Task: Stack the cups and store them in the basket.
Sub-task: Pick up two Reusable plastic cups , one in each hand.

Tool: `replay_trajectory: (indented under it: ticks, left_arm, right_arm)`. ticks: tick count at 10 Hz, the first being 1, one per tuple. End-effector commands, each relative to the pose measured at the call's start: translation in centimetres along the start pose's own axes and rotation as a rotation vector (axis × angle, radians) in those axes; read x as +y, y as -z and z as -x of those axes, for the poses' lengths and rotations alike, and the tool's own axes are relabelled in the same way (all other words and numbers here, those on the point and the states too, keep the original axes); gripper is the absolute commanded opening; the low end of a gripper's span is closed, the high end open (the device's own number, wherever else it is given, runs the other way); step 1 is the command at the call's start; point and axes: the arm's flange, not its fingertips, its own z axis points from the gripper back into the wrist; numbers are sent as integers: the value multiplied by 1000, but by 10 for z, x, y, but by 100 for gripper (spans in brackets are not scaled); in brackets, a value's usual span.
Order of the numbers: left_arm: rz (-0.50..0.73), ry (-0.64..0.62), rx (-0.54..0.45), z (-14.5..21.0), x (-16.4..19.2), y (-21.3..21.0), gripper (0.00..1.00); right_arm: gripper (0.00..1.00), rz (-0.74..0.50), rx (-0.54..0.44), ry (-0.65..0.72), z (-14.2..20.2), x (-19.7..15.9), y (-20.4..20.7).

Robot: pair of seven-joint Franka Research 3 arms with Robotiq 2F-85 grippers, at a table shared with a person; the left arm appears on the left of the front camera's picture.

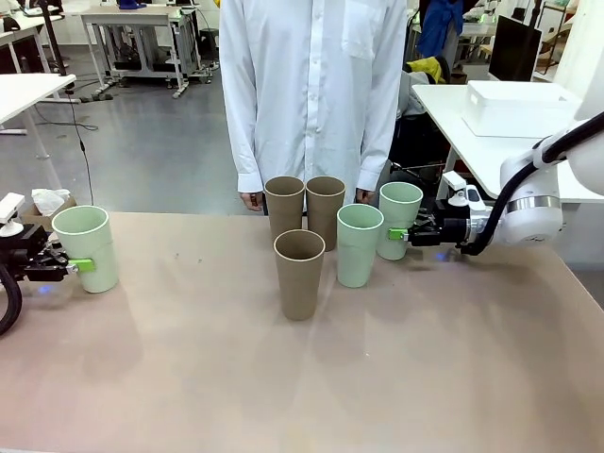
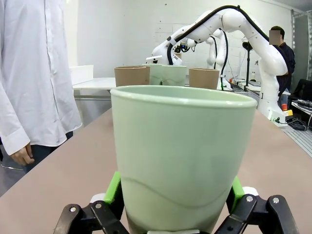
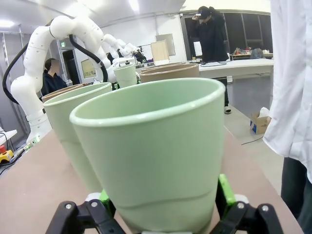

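From my feed, the mint cups [image 1: 360, 244] and tan cups [image 1: 299, 274] look like smooth, matt plastic with only a soft sheen near the rims. The table [image 1: 283, 377] looks like smooth laminate with a faint gloss. The basket [image 1: 519, 109] is smooth white plastic, and the person's shirt [image 1: 311, 85] is plain cloth.

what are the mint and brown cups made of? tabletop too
Mint green cups: matte, opaque, thick rounded rim, faint moulded wave line low on the wall; likely moulded plastic or fibre composite.
Brown cups: same shape, matte tan; probably the same material, cannot be sure.
Tabletop: smooth pinkish-beige with soft reflections; looks like laminate.
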Motion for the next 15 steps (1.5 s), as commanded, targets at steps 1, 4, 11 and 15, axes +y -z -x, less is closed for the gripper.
replay_trajectory:
  ticks: [1, 4, 11, 15]
  left_arm:
    - [-15, 15, 4, -2, -5, 5, 82]
    - [-28, 35, -19, -4, -6, 0, 75]
    - [-10, 6, 2, 0, -1, -5, 57]
    - [-16, 69, -59, -77, -28, 30, 85]
  right_arm:
    - [80, 13, 9, 19, -3, -7, 7]
    - [75, 10, 2, 8, -3, -9, 8]
    - [55, -2, 2, -5, -1, -2, 2]
    - [85, 79, 3, -143, -71, 66, -28]
